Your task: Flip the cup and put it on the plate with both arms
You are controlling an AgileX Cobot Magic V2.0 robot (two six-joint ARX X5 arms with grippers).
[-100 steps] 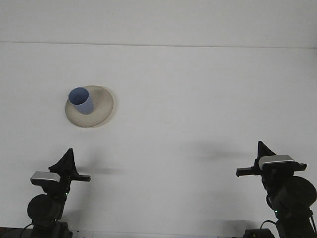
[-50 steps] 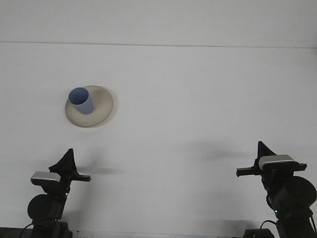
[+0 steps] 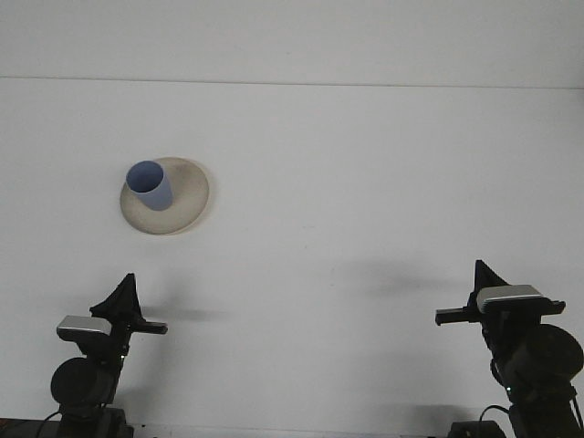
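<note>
A: Left jaws (image 3: 121, 294) — spread or pressed together?
B: Pressed together; they hold nothing. The blue cup (image 3: 151, 185) stands mouth-up on the beige plate (image 3: 187, 203), well ahead of them on the white tabletop (image 3: 365, 182).
A: And the right jaws (image 3: 481, 276)?
B: Pressed together too — empty, with cup and plate far off to their left.

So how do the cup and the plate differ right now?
Colour: the cup is blue, the plate is beige.
Shape: the cup is tall and narrow, the plate is low, wide and round.
Pose: the cup stands open end up on the left part of the plate, while the plate lies flat on the white table.
Shared: both sit on the table's left side, far from either claw.
</note>
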